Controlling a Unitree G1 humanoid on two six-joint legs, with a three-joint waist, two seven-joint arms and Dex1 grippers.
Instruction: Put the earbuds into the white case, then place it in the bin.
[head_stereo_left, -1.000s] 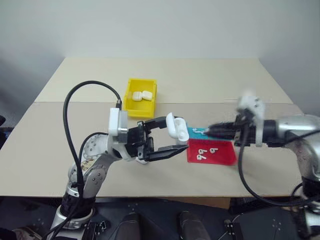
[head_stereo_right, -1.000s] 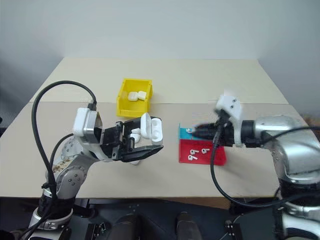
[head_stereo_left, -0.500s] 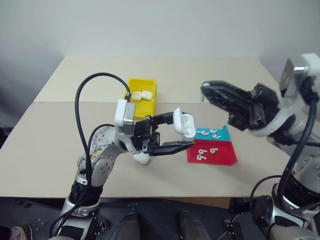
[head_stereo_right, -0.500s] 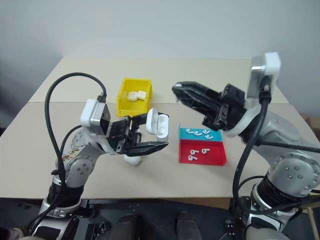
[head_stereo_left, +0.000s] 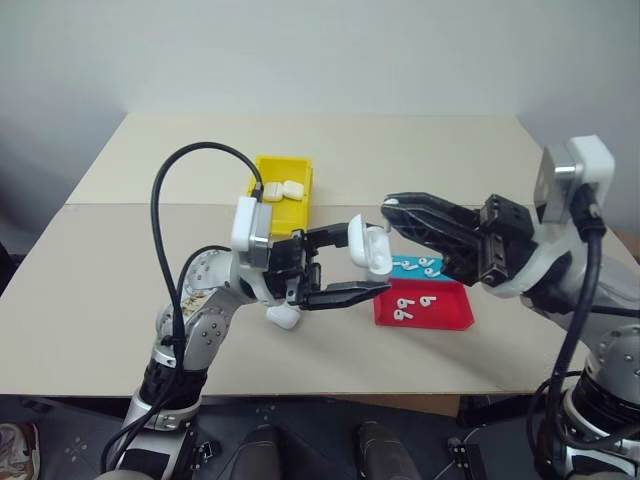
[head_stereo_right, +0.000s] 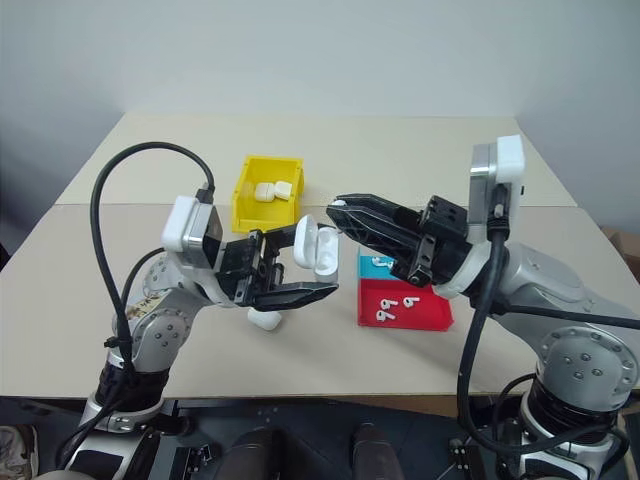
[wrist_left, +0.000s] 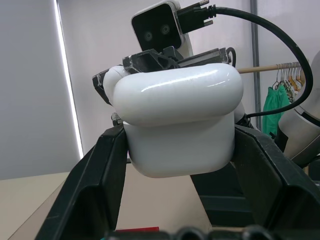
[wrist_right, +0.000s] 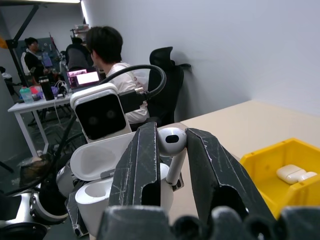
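Loading the first earbud: holding the open case (head_stereo_left: 366, 247) up over the table (head_stereo_left: 100, 280) in the left gripper (head_stereo_left: 350, 262), fingers clamped on its body, lid hinged back. Pinching one earbud (wrist_right: 171, 142) between the narrowed fingers of the right gripper (head_stereo_left: 392, 207), hovering just above the case mouth, stem pointing down.

Next move likely calling for lining the stem up with a socket, lowering gently, then releasing; a slight tilt risking a jam or a drop.

Counting: two closed cases (head_stereo_left: 283, 190) lying in the yellow bin (head_stereo_left: 262, 212), one spare case (head_stereo_left: 283, 317) sitting on the table below the left gripper, about four earbuds in the teal tray (head_stereo_left: 448, 268), about three in the red tray (head_stereo_left: 445, 315).
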